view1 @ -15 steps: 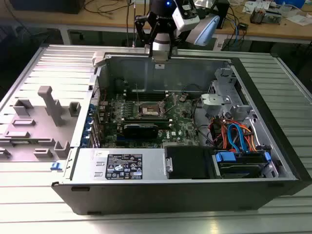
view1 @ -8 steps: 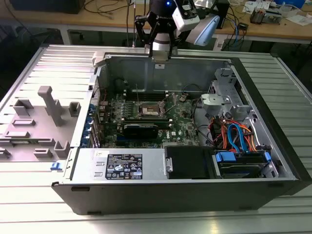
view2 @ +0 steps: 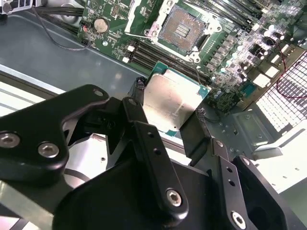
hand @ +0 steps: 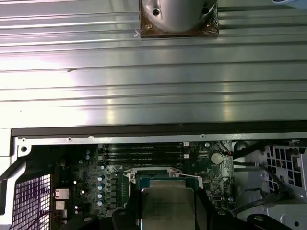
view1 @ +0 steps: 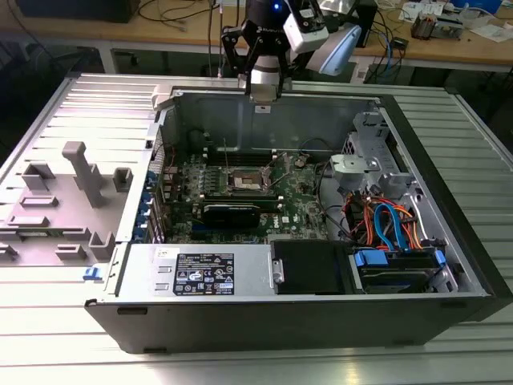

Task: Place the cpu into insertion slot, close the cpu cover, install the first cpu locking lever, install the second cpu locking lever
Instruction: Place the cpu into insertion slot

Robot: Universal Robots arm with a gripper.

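A slatted metal table [view1: 240,365] carries an open computer case [view1: 321,321] that lies on its side, its long axis running from the exterior view's left to its right. The green circuit board [view1: 300,204] sits on the case floor, a little left of the frame's centre. The arm [view1: 317,36] hangs at the upper middle of the exterior view, over the far wall of the case.

In the second wrist view the gripper [view2: 170,101] is clamped on the cpu [view2: 173,91]. One black finger [view2: 144,134] presses one edge and its partner presses the opposite edge. The silver-grey metal top faces the wrist.

The slot [view1: 247,184] lies at the centre of the exterior view, lower in the frame than the gripper and slightly to its left. It is down inside the case, well apart from the held cpu. Its tan-gold contact field [view2: 181,29] is bare.

The cpu is square, so it has no long axis. It looks roughly flat to the board, and its edges seem close to parallel with the slot's edges. I cannot tell which corner is keyed.
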